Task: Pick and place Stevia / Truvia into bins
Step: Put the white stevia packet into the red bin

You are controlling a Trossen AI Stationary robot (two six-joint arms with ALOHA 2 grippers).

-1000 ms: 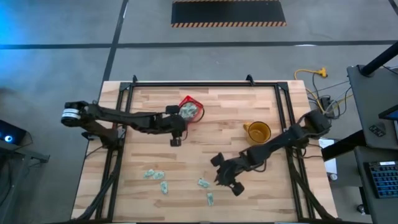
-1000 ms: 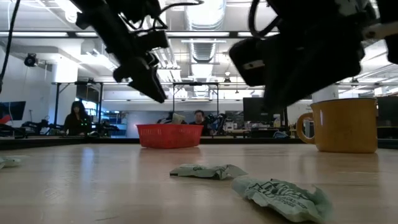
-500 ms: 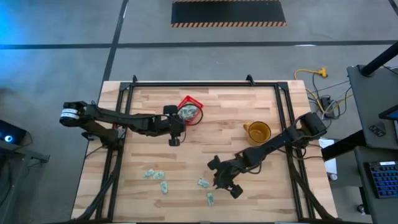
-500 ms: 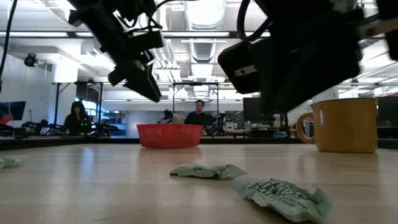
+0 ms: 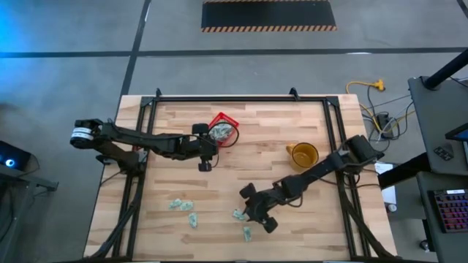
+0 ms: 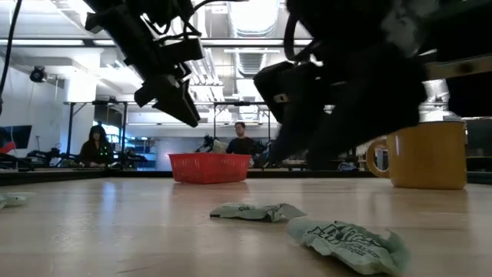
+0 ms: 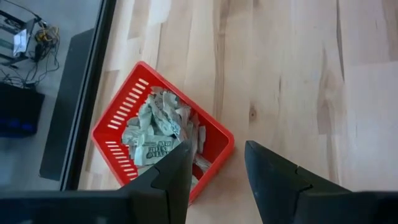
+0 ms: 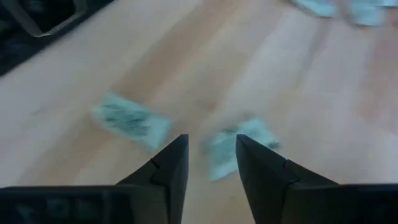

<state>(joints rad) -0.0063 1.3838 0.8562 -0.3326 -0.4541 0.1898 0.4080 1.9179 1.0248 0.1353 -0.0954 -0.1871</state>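
Stevia sachet (image 5: pixel 238 215) lies just beside right gripper (image 5: pixel 247 205) (fingers parted, empty).

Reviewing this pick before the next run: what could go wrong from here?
1. The right gripper, open, hovers over two sachets lying close together; it might pinch both or nudge one away.
2. The red basket already holds a heap, so another sachet could slide off.
3. The mug stands near the right arm's route to the basket.

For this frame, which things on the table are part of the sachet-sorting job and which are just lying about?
Part of the job:
- red basket, already holding sachets
- loose sachets on the table
- right gripper, open above two sachets
- left gripper, open beside the basket

Lying about:
- yellow mug
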